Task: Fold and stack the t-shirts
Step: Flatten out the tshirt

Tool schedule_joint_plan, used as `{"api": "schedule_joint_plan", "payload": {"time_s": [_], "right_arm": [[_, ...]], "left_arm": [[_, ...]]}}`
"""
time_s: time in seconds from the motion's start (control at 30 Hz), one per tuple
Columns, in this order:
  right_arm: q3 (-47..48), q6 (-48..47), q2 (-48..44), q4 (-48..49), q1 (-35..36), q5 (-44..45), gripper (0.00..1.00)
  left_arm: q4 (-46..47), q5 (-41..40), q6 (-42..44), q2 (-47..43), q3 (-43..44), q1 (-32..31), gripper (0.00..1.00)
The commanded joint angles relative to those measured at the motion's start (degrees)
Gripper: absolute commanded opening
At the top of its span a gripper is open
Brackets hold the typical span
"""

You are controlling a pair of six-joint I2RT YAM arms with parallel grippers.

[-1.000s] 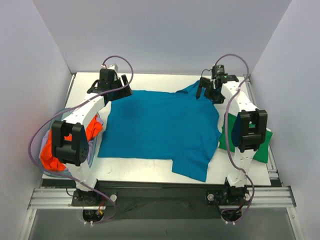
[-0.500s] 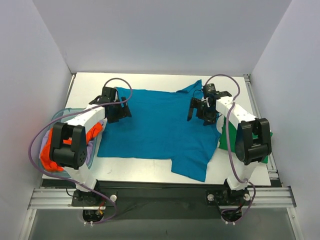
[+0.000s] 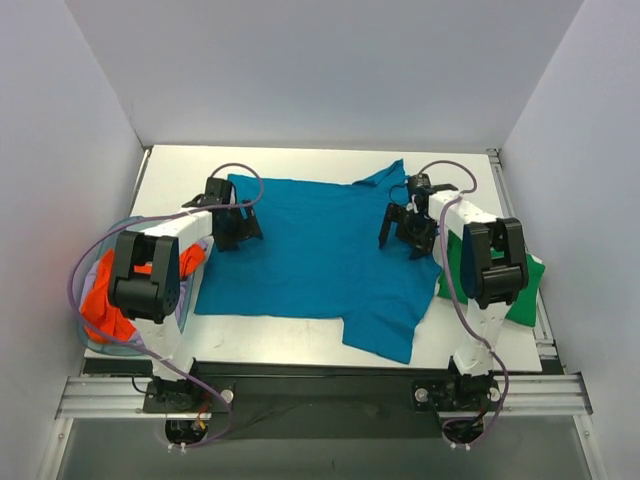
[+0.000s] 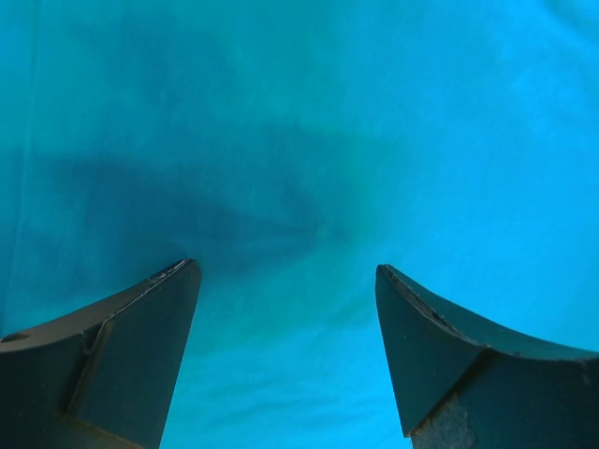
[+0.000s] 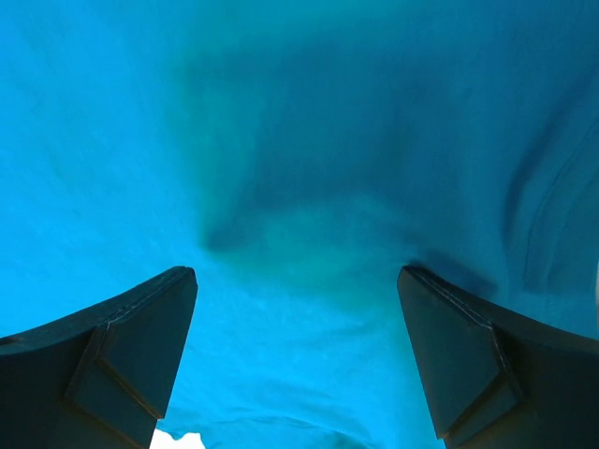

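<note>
You see the big teal-blue t-shirt (image 3: 320, 255) lying spread out flat in the middle of the desk (image 3: 300, 162). Its far edge leaves a thin white strip of desk behind it. Its near edge leaves a wider white strip in front. One sleeve hangs toward the near edge, and the other sleeve pokes up at the far side.

Your left gripper (image 3: 238, 238) is over the shirt's left edge, with its jaws wide apart and nothing between them. Your right gripper (image 3: 402, 240) is over the shirt's right side, near the collar, and it is wide open and holds nothing too. There is lots of flat shirt between the two grippers.

Just right of the teal shirt lies the bright green t-shirt (image 3: 528, 295), folded. The right arm covers much of it. Left of the teal shirt, the orange t-shirt (image 3: 98, 310) and a bit of the lavender t-shirt (image 3: 183, 300) sit in the light blue basket (image 3: 105, 348). The left arm hides part of them.

Both wrist cameras show only teal cloth and dark fingers (image 4: 131, 346) (image 5: 122, 346). You cannot tell from them whether the fingertips touch the cloth.
</note>
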Motion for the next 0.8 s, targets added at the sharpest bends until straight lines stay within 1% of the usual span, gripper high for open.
{"api": "schedule_joint_plan", "payload": {"time_s": [0.0, 0.13, 0.27, 0.5, 0.53, 0.63, 0.67, 0.77], "right_arm": [[3.9, 0.2, 3.0, -2.2, -0.6, 0.9, 0.94], [8.2, 0.2, 7.4, -4.3, -1.4, 1.4, 0.93], [15.8, 0.5, 11.6, -7.4, -2.5, 1.8, 0.93], [28.1, 0.4, 18.2, -12.8, -4.7, 2.5, 0.93], [29.3, 0.5, 19.2, -13.2, -4.9, 2.4, 0.93], [33.0, 1.0, 21.1, -14.6, -6.2, 1.5, 0.93], [33.9, 1.1, 21.6, -15.1, -6.3, 1.4, 0.93], [36.8, 1.5, 22.6, -16.0, -7.1, 0.8, 0.93]], "left_arm": [[1.2, 1.2, 0.8, 4.1, 3.6, 0.2, 0.86], [0.9, 1.4, 0.9, 7.7, 6.6, 0.2, 0.86], [-0.2, 2.3, 1.1, 11.9, 11.3, 0.2, 0.86], [-2.3, 4.4, 1.6, 20.0, 23.6, 0.1, 0.86], [-2.7, 4.6, 1.7, 22.0, 26.9, 0.0, 0.86], [-5.3, 4.9, 2.3, 25.2, 31.3, -0.4, 0.86], [-6.3, 4.9, 2.5, 25.6, 33.7, -0.5, 0.86], [-6.9, 5.0, 3.3, 26.2, 36.2, -1.1, 0.86]]}}
